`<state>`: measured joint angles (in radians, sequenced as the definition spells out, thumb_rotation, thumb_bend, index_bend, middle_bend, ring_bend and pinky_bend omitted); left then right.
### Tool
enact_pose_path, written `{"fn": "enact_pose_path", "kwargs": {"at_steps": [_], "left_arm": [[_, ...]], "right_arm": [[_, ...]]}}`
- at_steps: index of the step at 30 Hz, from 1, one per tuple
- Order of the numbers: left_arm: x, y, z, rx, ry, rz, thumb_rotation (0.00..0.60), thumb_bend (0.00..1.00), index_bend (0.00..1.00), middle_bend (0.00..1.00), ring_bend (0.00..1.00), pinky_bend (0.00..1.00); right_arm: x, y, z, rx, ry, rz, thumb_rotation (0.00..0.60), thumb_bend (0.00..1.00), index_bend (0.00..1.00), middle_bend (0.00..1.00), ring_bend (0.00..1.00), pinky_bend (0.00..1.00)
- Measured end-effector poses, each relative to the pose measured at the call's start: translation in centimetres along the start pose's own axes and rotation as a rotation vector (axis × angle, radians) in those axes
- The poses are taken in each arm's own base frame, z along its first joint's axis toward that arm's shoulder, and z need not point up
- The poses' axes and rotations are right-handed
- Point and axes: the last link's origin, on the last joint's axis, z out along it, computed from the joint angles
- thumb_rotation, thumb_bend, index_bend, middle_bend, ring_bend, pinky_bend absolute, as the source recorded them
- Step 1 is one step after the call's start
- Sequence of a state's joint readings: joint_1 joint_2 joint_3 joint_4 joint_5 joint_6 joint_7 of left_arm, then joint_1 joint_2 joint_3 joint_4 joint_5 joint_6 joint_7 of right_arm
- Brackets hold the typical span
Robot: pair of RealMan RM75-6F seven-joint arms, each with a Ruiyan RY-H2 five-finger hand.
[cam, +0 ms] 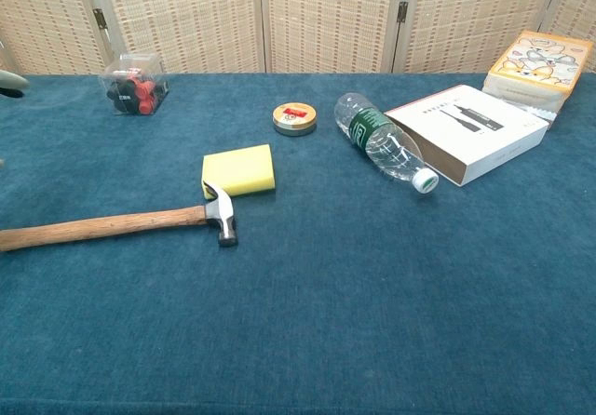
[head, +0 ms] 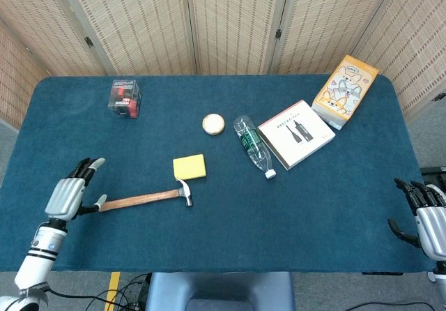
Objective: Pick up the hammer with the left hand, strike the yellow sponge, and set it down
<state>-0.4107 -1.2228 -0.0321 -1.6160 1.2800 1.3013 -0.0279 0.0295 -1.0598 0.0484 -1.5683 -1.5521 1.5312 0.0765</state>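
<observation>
Now my left hand [head: 68, 194] sits open, fingers spread, by the hammer [head: 148, 197]; I'd judge it head-heavy and rigid, best gripped mid wooden handle. Right hand [head: 425, 217] idle, empty.

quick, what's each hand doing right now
Left hand: open, fingers spread, holding nothing; the hammer lies on the table beside it.
Right hand: open, holding nothing, at the table's edge.
</observation>
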Motion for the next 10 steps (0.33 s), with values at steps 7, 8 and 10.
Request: {"fn": "enact_pose_path", "kwargs": {"at_steps": [7,8,10], "left_arm": [[1.1,-2.7,-4.3,0.132,0.127,0.045,0.600,0.39,0.16,0.15,0.08,0.25],[1.2,-3.0,-5.0,0.152,0.143,0.052,0.600,0.39,0.17,0.15,0.08,0.25],[1.2,-3.4,-6.1,0.178,0.162,0.064,0.600,0.39,0.17,0.15,0.08,0.25]], "right_arm": [[-0.2,0.0,0.2,0.011,-0.004,0.003,0.600,0.20,0.12,0.25,0.14,0.20],[-0.1,0.0,0.2,0.014,-0.003,0.003,0.600,0.20,0.12,0.25,0.14,0.20],[-0.1,-0.1,0.3,0.018,-0.001,0.004,0.600,0.20,0.12,0.25,0.14,0.20]]}}
